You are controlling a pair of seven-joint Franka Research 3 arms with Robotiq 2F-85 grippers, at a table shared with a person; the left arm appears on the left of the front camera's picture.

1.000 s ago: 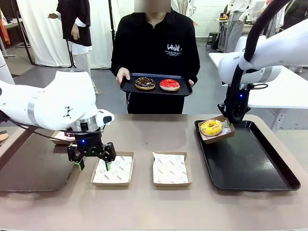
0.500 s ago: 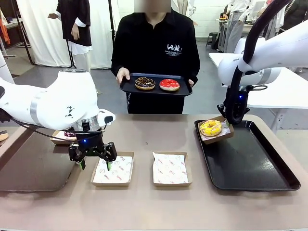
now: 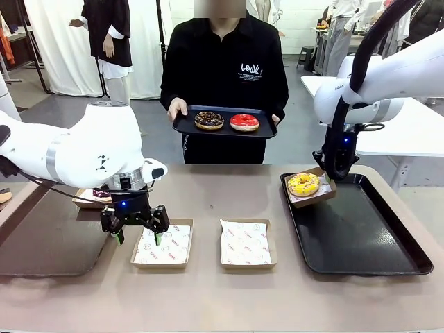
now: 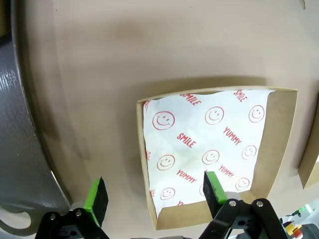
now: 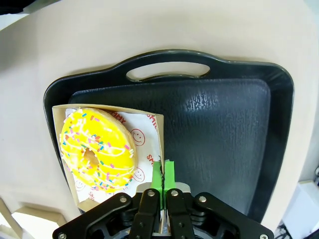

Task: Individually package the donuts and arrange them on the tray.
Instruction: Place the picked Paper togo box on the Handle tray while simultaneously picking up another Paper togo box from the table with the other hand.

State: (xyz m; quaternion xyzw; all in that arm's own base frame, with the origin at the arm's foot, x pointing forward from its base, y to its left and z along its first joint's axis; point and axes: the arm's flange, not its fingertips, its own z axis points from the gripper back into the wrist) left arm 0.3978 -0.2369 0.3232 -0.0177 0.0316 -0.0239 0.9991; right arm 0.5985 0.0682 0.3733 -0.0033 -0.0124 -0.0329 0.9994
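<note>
- Yellow donut (image 3: 304, 184) with coloured sprinkles lies in a paper-lined cardboard box (image 3: 320, 197) at the far left corner of the black tray (image 3: 361, 239), on the right side of the table.
- The box sits tilted, its left part reaching over the tray's left rim. Whether its bottom touches the tray cannot be told.
- The right gripper (image 3: 331, 177) comes down from above with its fingers together, clamped on the right wall of that box. In the right wrist view the green pads (image 5: 170, 175) pinch the wall's edge just beside the donut (image 5: 97, 149).
- The left gripper (image 3: 137, 238) hangs low over the near left part of the table with its fingers wide apart and nothing between them.
- One of its fingers stands over the inside of an empty box (image 3: 163, 246) lined with white smiley-print paper. The other stands outside it, over the bare table.
- In the left wrist view the box's left wall lies between the two green pads (image 4: 97, 196).
- A second empty box (image 3: 247, 243) with the same lining lies just right of the first, apart from it.
- A dark grey tray (image 3: 48, 239) lies at the table's left edge.
- At the far side a person holds a small tray (image 3: 187, 125) in both hands. On it lie a chocolate donut (image 3: 209, 119) with sprinkles on the left and a red donut (image 3: 244, 122) on the right.
</note>
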